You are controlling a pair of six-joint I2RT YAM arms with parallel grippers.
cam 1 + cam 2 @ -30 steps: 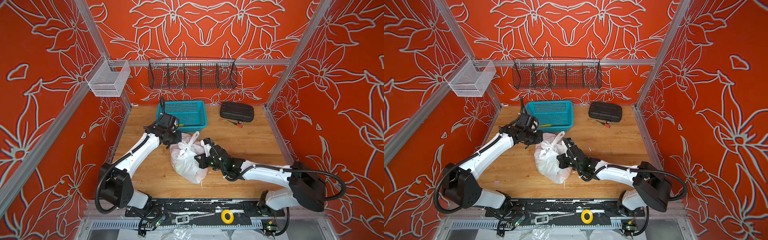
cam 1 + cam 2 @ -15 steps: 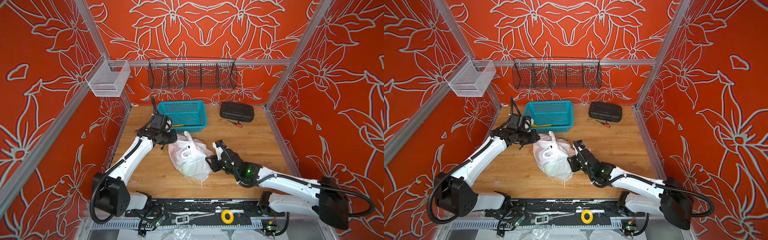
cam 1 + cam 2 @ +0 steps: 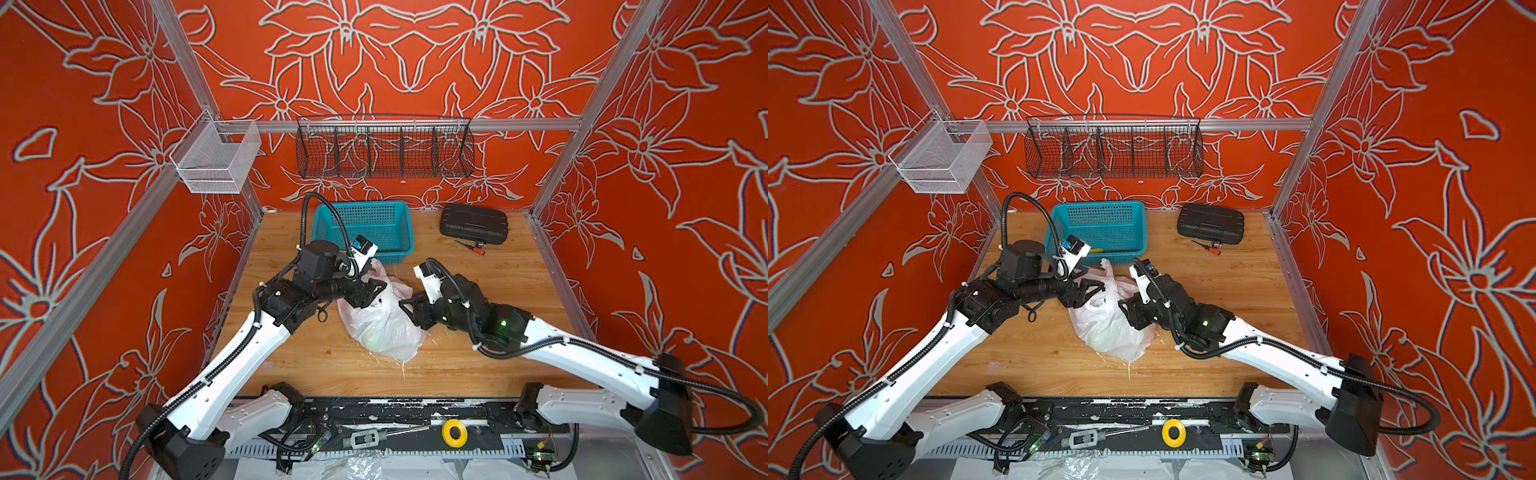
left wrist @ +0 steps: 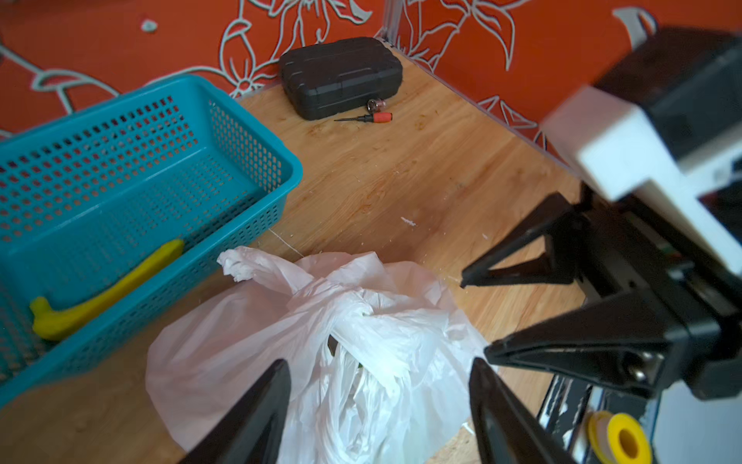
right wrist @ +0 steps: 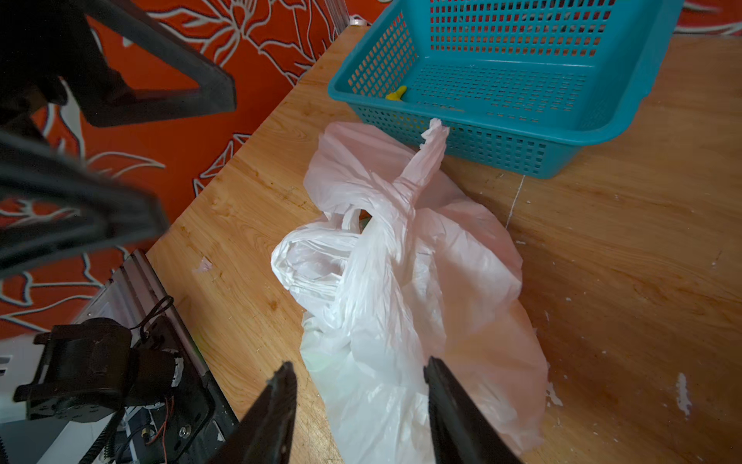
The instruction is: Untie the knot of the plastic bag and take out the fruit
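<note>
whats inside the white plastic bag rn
Mostly covered. The thin crinkly white plastic bag is tied shut at its knot. Only a green sliver shows in the gap under it, and a pale greenish patch through the film. Nothing more can be told.

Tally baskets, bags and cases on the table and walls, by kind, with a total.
Baskets: 3 (teal perforated plastic basket, black wire wall basket, white mesh wall basket)
Bags: 1 (white crinkly plastic bag)
Cases: 1 (black hard ribbed case)
Total: 5
</note>
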